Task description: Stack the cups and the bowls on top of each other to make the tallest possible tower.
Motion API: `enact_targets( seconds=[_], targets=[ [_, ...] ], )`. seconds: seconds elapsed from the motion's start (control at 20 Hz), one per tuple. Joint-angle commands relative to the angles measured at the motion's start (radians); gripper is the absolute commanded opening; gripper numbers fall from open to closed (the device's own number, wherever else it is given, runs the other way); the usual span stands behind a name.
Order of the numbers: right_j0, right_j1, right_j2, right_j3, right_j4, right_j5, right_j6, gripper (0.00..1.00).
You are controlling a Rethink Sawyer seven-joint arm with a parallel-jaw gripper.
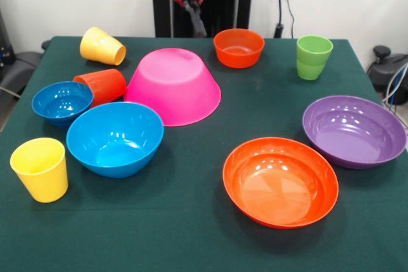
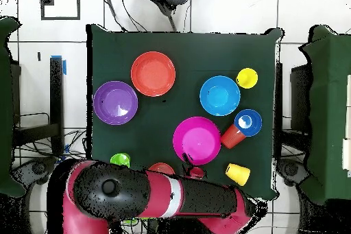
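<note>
Glossy pink bowl [image 1: 173, 85] (dome-shaped) lies inverted.

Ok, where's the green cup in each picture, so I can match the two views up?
Front view: the green cup stands upright at the upper right, near the table's far edge.
Overhead view: the same cup is at the lower left, just above the robot's arm.
Shared landmark: the purple bowl, the nearest wide bowl to it in both views.

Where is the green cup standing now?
In the front view, the green cup stands upright at the far right, beside the small orange bowl and behind the purple bowl.
</note>
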Motion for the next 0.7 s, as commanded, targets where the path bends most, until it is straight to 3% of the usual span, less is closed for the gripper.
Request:
enact_targets(
  seconds=[0.05,0.35,0.7],
  targets=[
    [0.05,-0.019,0.022,-0.188,-0.022,0.218,0.026,1.0],
    [0.084,0.018,0.014,-0.247,-0.087,0.329,0.109,1.0],
    [0.152,0.126,0.065,-0.298,-0.291,0.494,0.232,1.0]
  ],
)
